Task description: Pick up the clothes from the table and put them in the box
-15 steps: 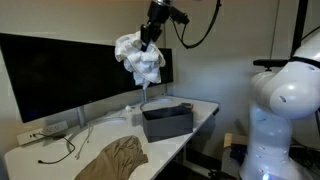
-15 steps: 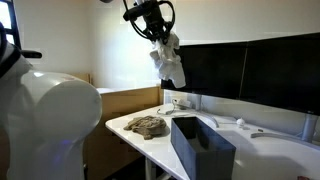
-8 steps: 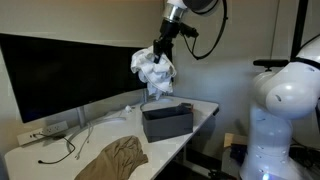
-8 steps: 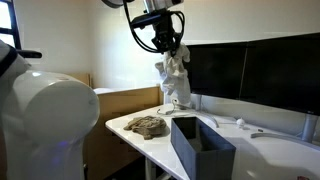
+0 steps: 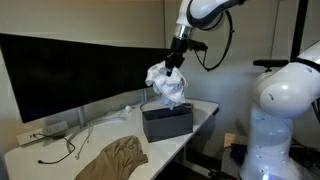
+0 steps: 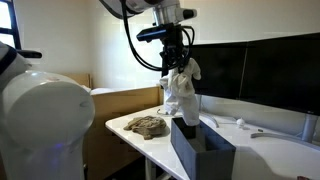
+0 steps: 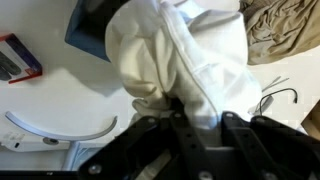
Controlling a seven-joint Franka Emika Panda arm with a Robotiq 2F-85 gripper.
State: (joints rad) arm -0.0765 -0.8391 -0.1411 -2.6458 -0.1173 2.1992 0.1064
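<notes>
One white garment (image 5: 166, 86) hangs bunched from the gripper (image 5: 175, 63), jaws pinching its top fold. Its long axis is vertical, loose end pointing down. It is in the air right over the box (image 5: 168, 122), lowest folds near the rim; contact can't be told. The box lies straight below the jaws, so likely lower and release. The tan garment (image 5: 112, 157) lies on the table (image 5: 40, 160), well apart from the box.

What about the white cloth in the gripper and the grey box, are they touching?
Cannot tell. In both exterior views the white cloth hangs with its lower edge overlapping the rim of the box, and neither shows a gap or contact plainly.
</notes>
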